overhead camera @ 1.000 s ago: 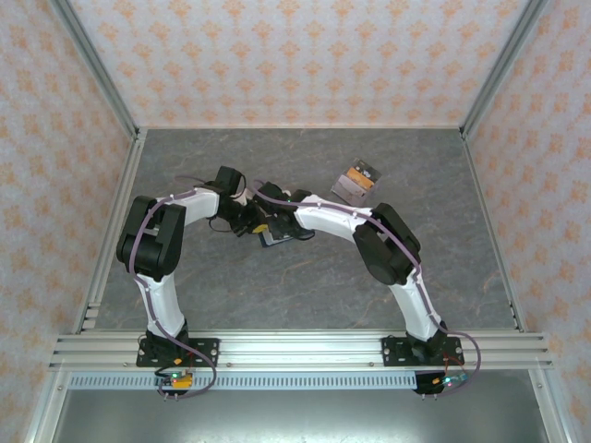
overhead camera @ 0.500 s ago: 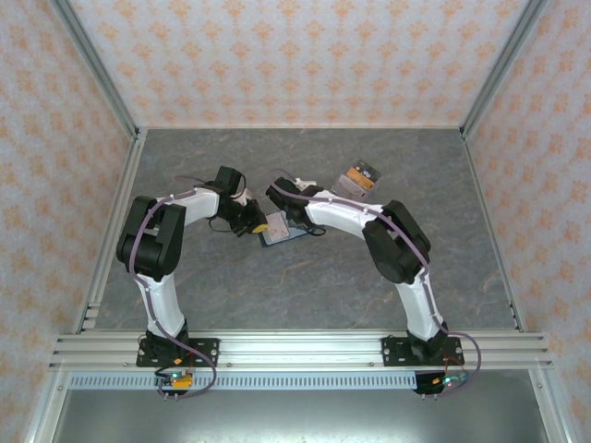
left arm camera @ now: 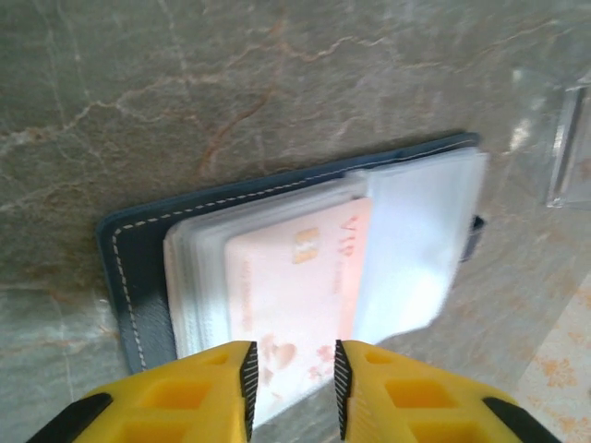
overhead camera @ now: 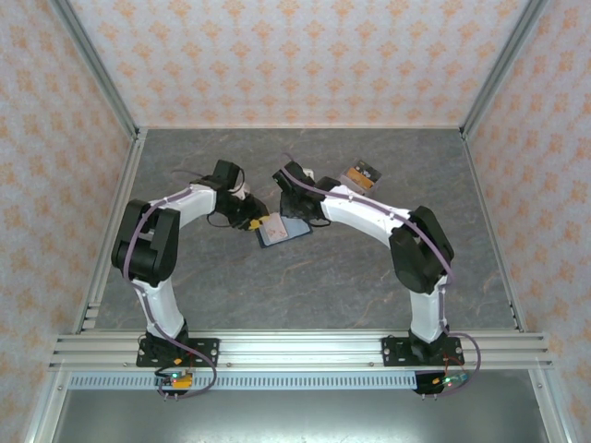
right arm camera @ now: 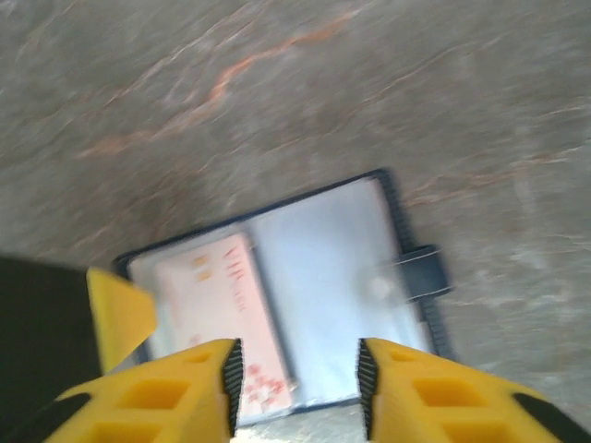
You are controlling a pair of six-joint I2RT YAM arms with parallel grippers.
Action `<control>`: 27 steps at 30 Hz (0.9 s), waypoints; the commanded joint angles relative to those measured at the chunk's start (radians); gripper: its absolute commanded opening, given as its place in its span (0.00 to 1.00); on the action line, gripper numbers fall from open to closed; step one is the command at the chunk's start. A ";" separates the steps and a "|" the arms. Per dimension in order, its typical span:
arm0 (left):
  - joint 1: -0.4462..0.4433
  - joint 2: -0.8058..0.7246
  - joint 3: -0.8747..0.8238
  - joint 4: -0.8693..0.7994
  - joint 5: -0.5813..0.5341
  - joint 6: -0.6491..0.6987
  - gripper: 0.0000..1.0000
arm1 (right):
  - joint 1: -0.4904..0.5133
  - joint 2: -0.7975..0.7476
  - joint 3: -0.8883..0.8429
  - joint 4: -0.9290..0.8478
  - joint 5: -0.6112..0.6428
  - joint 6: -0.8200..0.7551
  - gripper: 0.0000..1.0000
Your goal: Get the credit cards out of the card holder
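The two grippers crowd one spot near the middle of the table (overhead camera: 305, 286). The left gripper (overhead camera: 257, 224) stands at the left side of the card holder (overhead camera: 282, 231) and the right gripper (overhead camera: 292, 212) at its far side, jaws apart, with only a narrow gap between them. In the right wrist view one yellow finger (right arm camera: 120, 309) of the left gripper is just beside the holder's edge. The pile of loose cards (overhead camera: 358, 178) lies near the right forearm (overhead camera: 365, 214), on its far side. The holder's near side, toward the arm bases, is free to reach. The far strip of table along the back wall (overhead camera: 295, 65) is free too. Patterned walls close three sides.
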 commanded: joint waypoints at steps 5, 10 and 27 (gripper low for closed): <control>0.029 -0.068 -0.020 -0.023 -0.054 -0.034 0.34 | -0.039 0.121 0.045 0.020 -0.237 -0.032 0.29; 0.039 -0.074 -0.052 -0.017 -0.061 -0.037 0.33 | -0.066 0.189 0.075 0.018 -0.292 -0.044 0.28; 0.034 -0.082 -0.093 -0.010 -0.049 -0.032 0.34 | -0.070 0.142 -0.075 -0.065 -0.116 0.247 0.32</control>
